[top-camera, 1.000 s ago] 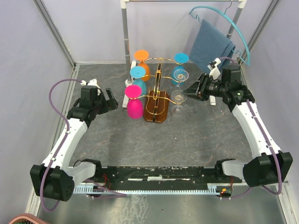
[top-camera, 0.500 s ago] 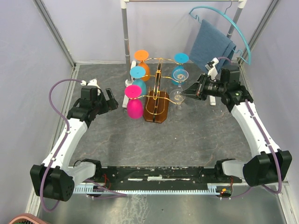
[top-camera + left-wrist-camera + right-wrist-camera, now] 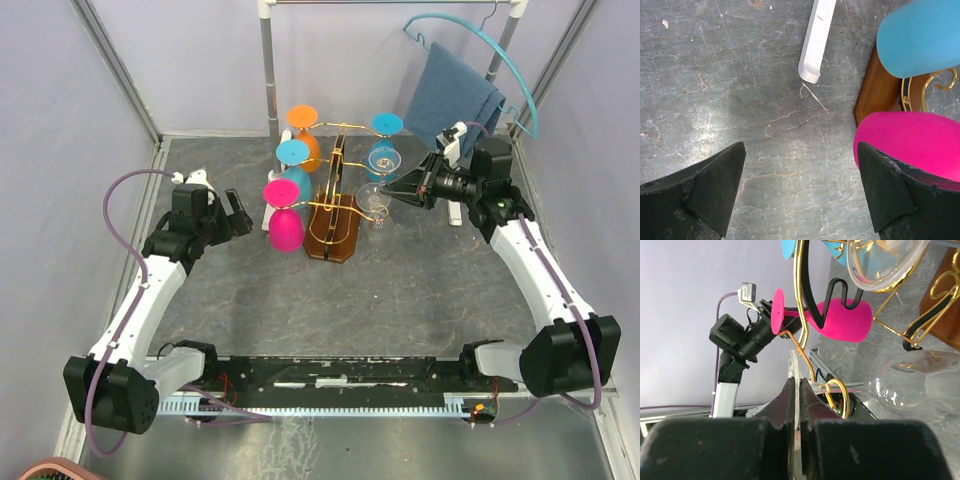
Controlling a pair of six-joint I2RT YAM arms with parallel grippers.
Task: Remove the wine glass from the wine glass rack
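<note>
The clear wine glass [image 3: 376, 203] [image 3: 920, 385] hangs upside down straight ahead of the right hand [image 3: 400, 190] [image 3: 799, 382]. The hand's fingers are clamped together on the thin edge of the glass's foot. Just past the fingertips the stem crosses a curled end of the thin gold wire rack [image 3: 335, 190] [image 3: 801, 340], so wire crowds the glass closely there. Beyond the rack hangs an upside-down pink plastic glass [image 3: 284, 228] [image 3: 842, 320]. Behind the hand's wrist hangs a blue cloth towel [image 3: 452, 95]. On the hand's near side the grey marbled worktop [image 3: 400, 290] is bare. The left hand [image 3: 235, 212] [image 3: 800, 175] has its fingers apart, holding nothing, with the pink glass just beside its right finger.

A second ago the right hand was already at the glass's foot, its fingers partly open. It has since closed its fingers, and the glass, the rack and the pink glass have shifted slightly away from it.
</note>
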